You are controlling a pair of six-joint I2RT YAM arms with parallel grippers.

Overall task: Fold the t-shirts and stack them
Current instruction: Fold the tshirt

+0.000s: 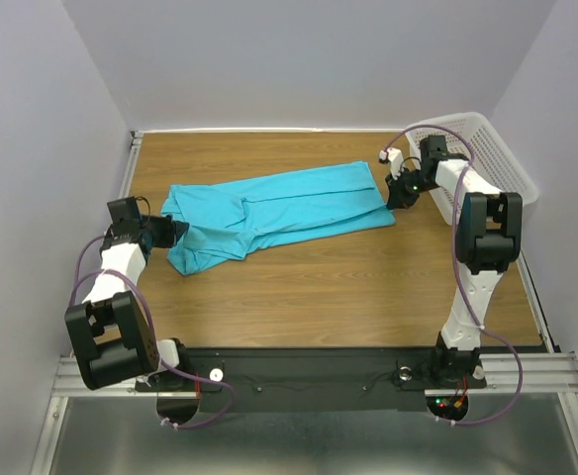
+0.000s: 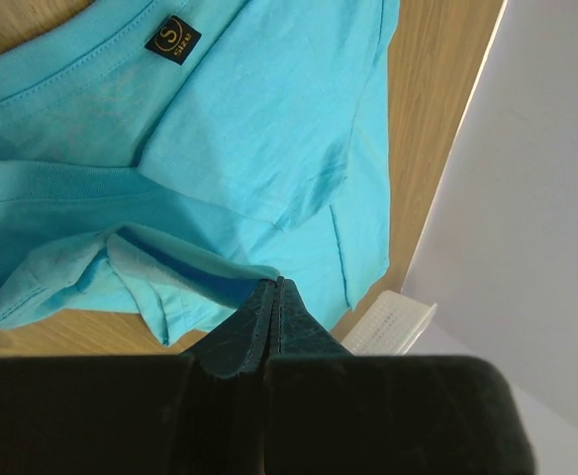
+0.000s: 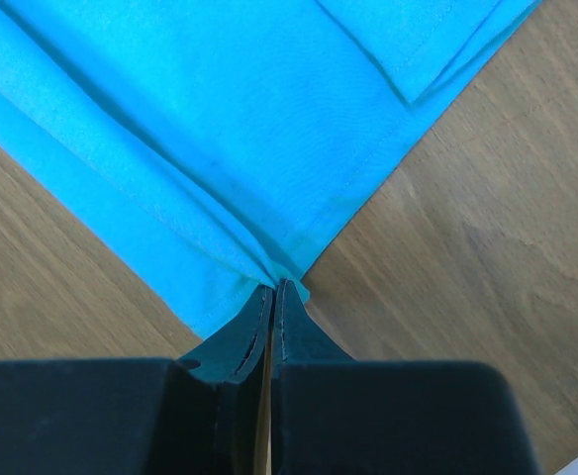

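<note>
One turquoise t-shirt point(image 1: 279, 210) lies stretched across the wooden table, folded lengthwise, neck end to the left. My left gripper point(image 1: 173, 234) is shut on its left end; in the left wrist view the pinched fabric point(image 2: 210, 267) meets the closed tips point(image 2: 274, 284), with the round neck and dark label point(image 2: 173, 40) beyond. At the shirt's right end my right gripper point(image 1: 400, 194) is shut on a hem corner. The right wrist view has that corner point(image 3: 269, 259) bunched into the closed tips point(image 3: 274, 287).
A white perforated basket point(image 1: 507, 163) stands at the back right, just behind the right arm; its rim point(image 2: 393, 322) shows in the left wrist view. Grey walls close in the table on three sides.
</note>
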